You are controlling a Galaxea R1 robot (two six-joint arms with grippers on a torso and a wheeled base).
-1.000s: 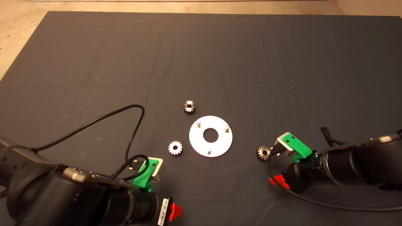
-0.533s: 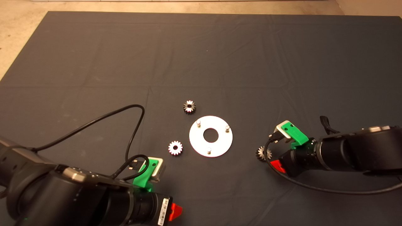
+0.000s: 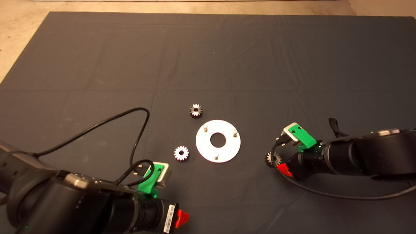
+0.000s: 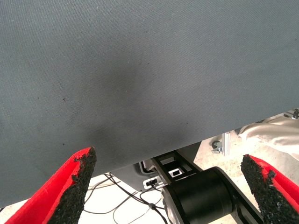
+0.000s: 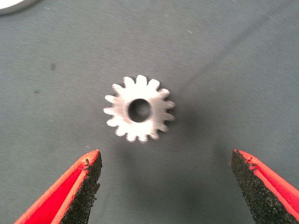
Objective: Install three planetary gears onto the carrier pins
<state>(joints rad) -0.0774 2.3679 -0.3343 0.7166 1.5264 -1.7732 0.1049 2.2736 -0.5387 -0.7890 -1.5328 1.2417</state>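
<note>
Gear (image 5: 139, 108) — silvery, pointed teeth, round bore

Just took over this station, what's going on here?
The right gripper hangs open over one gear lying flat on the mat, right of the carrier disc. All three pins are bare; two other gears lie loose left of the disc. The left gripper waits open at the mat's near edge.

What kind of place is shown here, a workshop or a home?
Probably a robot test bench: a dark mat holds only loose gears and a pinned disc, and the left wrist view shows cables beneath.
</note>
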